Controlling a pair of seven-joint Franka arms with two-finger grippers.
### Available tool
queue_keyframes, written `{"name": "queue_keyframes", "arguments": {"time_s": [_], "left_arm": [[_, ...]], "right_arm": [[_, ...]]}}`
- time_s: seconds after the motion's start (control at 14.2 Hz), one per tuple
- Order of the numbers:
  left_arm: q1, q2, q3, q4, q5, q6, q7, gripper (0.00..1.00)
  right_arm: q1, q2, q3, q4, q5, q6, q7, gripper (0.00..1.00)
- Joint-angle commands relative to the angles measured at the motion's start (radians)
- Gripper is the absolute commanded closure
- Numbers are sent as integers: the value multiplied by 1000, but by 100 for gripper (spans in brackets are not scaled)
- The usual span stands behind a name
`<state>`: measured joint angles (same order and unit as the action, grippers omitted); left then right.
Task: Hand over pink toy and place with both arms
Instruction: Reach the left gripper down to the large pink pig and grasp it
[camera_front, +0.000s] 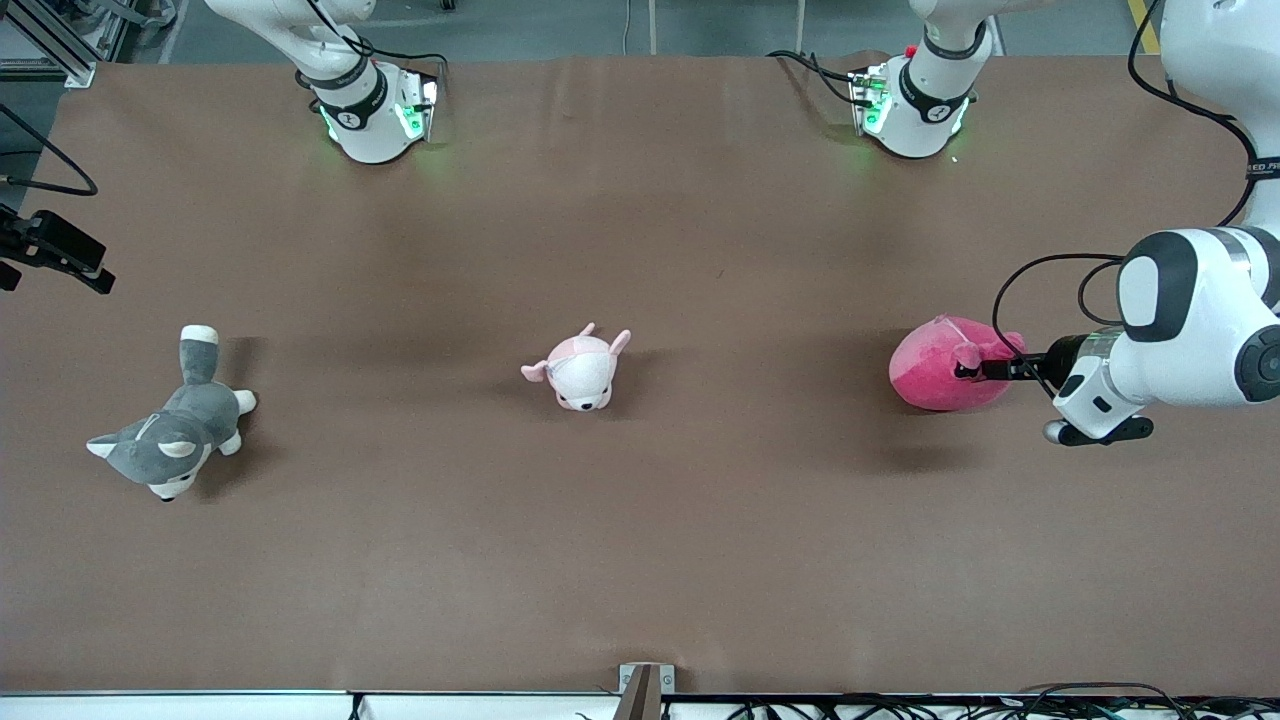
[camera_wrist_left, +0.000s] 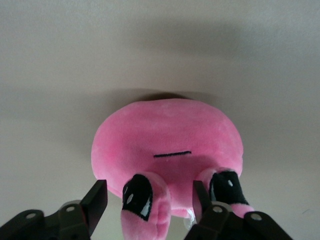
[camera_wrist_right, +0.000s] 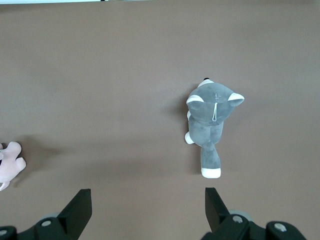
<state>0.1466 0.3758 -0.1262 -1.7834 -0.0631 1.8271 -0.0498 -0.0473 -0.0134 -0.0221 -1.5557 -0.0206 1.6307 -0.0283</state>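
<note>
**Left claw straddling pink toy, right arm waiting**

Front view used as the clock face.

- Pink toy (camera_front: 940, 365): lies on the tabletop (camera_front: 640, 550) at about 3 o'clock, toward the left arm's end. About as far from the front camera as the other two plushes.
- Left claw (camera_wrist_left: 150, 197): reaches down from the toy's 3 o'clock side, low over the tabletop, tips at the toy. In the left wrist view the fingers (camera_wrist_left: 97, 202) stand on either side of one pink lobe with a black eye. A second eyed lobe lies just outside the other finger. The claw is partly spread, with small gaps showing between pads and lobe, so no firm grip is seen. The toy rests on the tabletop, not lifted.
- Right claw (camera_wrist_right: 147, 202): spread wide, nothing between the fingers. It hangs above bare tabletop toward the right arm's end. The right arm waits.
- Pale plush (camera_front: 580, 372): near the clock's centre, pink and white, well apart from the pink toy.
- Grey plush (camera_front: 170, 440): at 9 o'clock, grey and white, tail toward 12. It also shows in the right wrist view, well clear of the right claw's fingers.
</note>
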Motion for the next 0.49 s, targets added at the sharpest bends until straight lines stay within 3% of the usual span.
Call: {"name": "queue_keyframes", "arguments": {"time_s": [0.0,0.14,0.42], "left_arm": [[10,-58,-3,-65,-11,6,-9,32],[10,-69,-3,-73,-11,-14,-10,48],[5,-74,-3,-62,-11,-22,-41,99]], "right_arm": [[-2,-28,4,-27,-21,3,-7,0],[-2,-28,5,-29,-21,1,-7,0],[-2,-28,5,-29,-21,-8,-7,0]]}}
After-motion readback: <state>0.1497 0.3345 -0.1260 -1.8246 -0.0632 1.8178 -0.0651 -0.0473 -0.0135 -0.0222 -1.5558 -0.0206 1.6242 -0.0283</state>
